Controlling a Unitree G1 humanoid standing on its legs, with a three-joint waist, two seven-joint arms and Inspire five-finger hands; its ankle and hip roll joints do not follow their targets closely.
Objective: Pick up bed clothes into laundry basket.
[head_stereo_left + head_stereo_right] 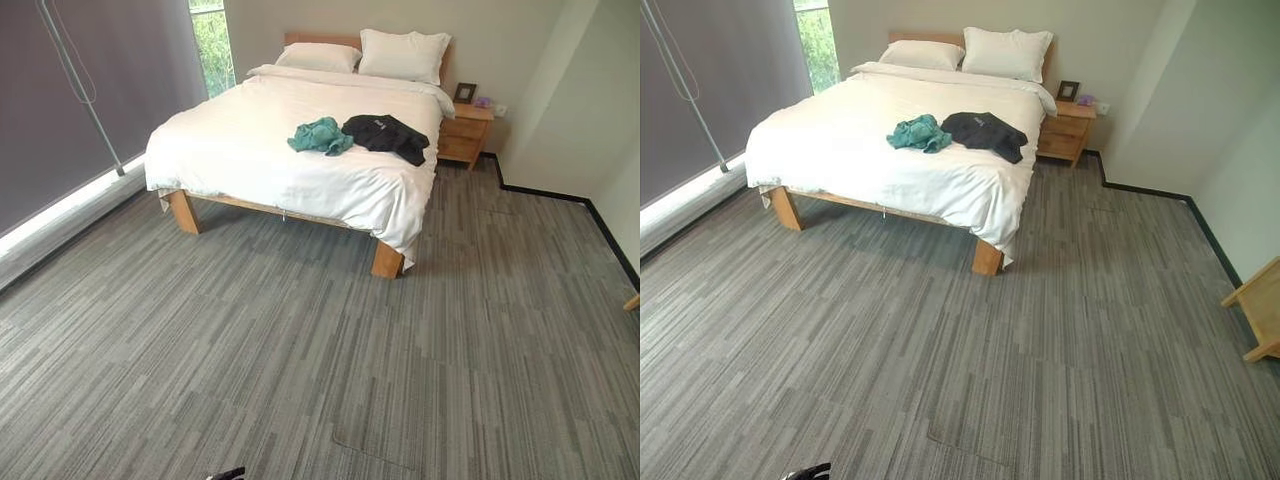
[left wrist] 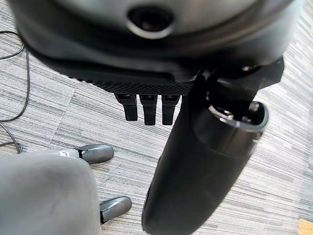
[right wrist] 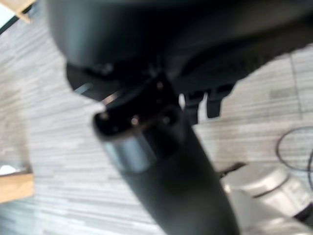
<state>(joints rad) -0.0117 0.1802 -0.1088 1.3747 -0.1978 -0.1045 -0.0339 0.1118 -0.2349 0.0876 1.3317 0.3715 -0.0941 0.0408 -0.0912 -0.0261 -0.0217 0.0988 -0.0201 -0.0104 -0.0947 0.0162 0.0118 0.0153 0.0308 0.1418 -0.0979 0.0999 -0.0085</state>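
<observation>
Two loose garments lie on the white bed [image 1: 230, 150] at the far side of the room: a crumpled teal one [image 1: 320, 136] and, touching it on the right, a black one [image 1: 386, 135]. Both rest on the duvet near the bed's right edge. My left hand [image 2: 146, 73] hangs over the grey carpet with its fingers [image 2: 152, 108] straight and nothing in it. My right hand [image 3: 220, 49] also hangs above the carpet, its fingers [image 3: 210, 104] relaxed and empty. Both hands are far from the bed.
Two pillows [image 1: 400, 54] lie at the headboard. A wooden nightstand [image 1: 464, 134] stands right of the bed. A wooden furniture corner [image 1: 1260, 310] juts in at the right. A dark blind [image 1: 80, 90] covers the left wall. Wide grey carpet [image 1: 320, 350] stretches before the bed.
</observation>
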